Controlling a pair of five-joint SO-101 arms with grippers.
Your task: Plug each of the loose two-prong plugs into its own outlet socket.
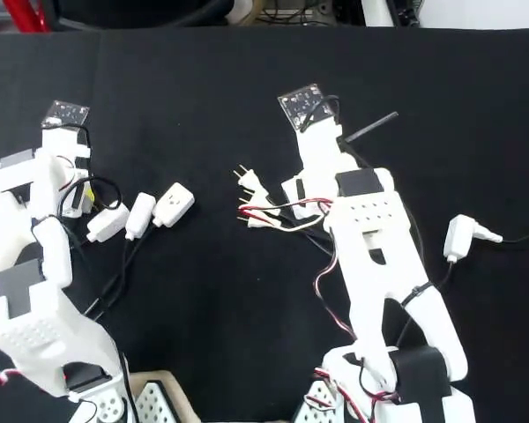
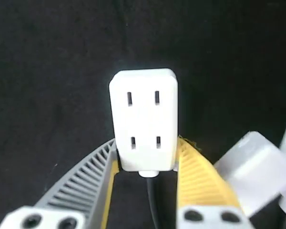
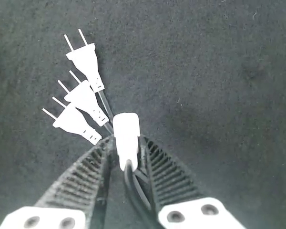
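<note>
Plugs, three of them, lie fanned on the matte black counter just beside the right gripper, their thin metal prongs pointing away from it. Its ribbed jaws are closed on a fourth plug, a smooth white rounded body held near the cord end, probably so the prongs lead. The left gripper has its jaws clamped on an outlet, a glossy white block, by its lower sides, likely to keep the four slots clear.

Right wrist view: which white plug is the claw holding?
The gripped plug, clamped in the right claw, prongs not visible. The three loose plugs lie fanned on the black cloth beside it, prongs showing.
</note>
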